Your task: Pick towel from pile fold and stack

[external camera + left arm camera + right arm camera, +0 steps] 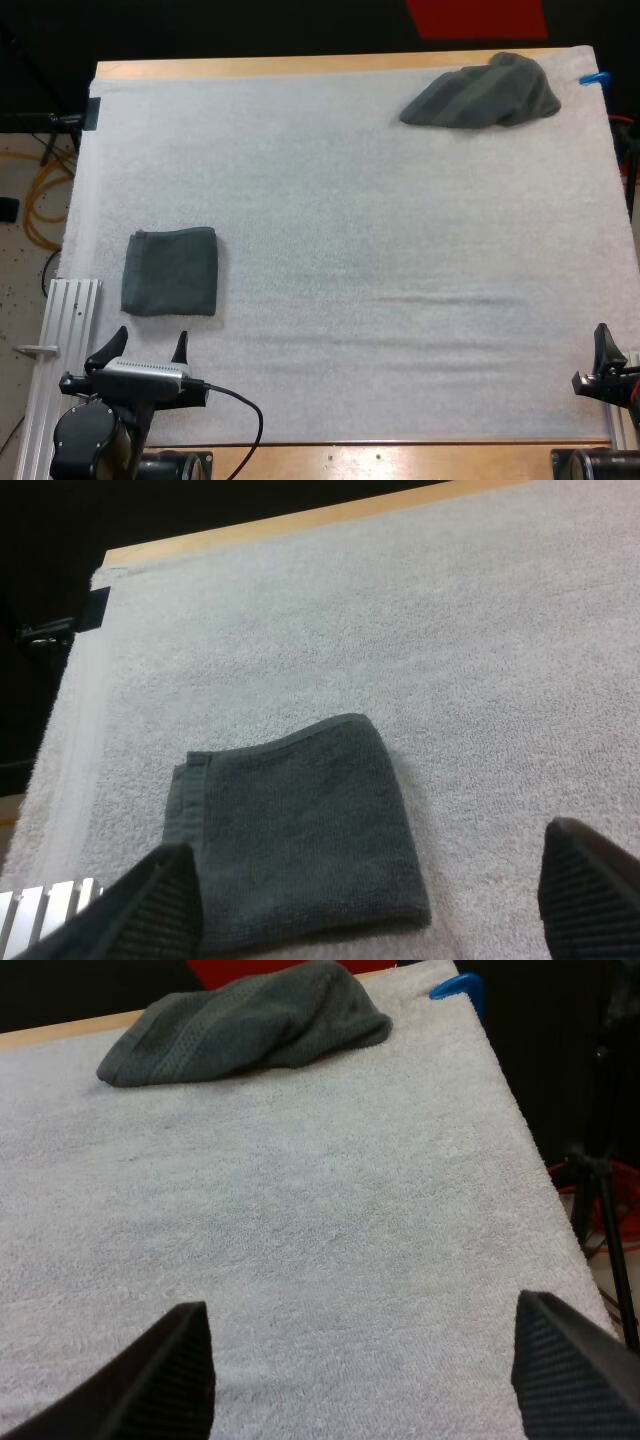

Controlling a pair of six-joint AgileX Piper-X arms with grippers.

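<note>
**High view.**
- White mat (350, 250) on wooden table (300, 66).
- Folded towel (170, 271): a flat, squared item near the mat's left edge, just ahead of the left gripper (150, 340). The gripper is released, fingers apart, holding nothing.
- Crumpled towel (482, 92): a loose heap at the far right corner, well apart from both arms.
- Right gripper (614, 348): at the near right edge and partly cut off, so its spread is hard to read here.

**Left wrist view.**
- The fingers (165, 900) stand wide apart, clear of the folded towel, which lies between and just beyond them.
- The towel's edges are neat, with a hem visible along one side.

**Right wrist view.**
- The fingers (150, 1370) are spread over bare mat, empty.
- The crumpled towel lies far ahead at the mat's far edge.

**Progress, as judged.**
- One towel is folded and placed.
- The heap is not yet picked, so picking, folding and stacking onto the folded item are left.

**Unclear.**
- Whether the folded item is one towel or several layers.
- Whether the heap holds more than one towel.
</note>
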